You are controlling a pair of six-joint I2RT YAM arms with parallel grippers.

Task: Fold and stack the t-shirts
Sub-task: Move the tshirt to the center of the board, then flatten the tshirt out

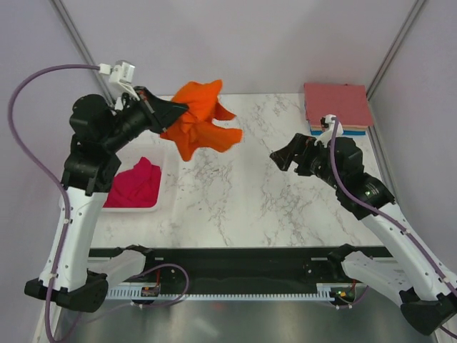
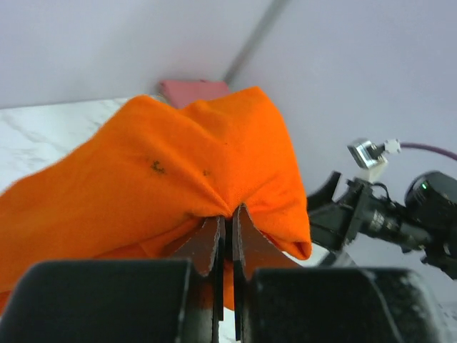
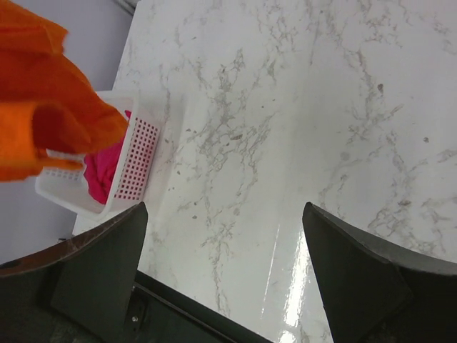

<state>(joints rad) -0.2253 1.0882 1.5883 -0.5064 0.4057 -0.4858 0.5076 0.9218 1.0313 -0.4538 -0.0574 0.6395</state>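
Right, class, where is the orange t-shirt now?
Top view, left side: the orange t-shirt hangs bunched from the shut left hand, over the marble table beyond the white basket holding the magenta t-shirt.

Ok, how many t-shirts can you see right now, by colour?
Orange t-shirt: 1, held by the left tool
Magenta t-shirt: 1, in the white basket
Salmon-pink t-shirt: 1, folded, top of stack
Peach t-shirt: 1, edge showing beneath
Blue t-shirt: 1, edge at bottom
Total: 5
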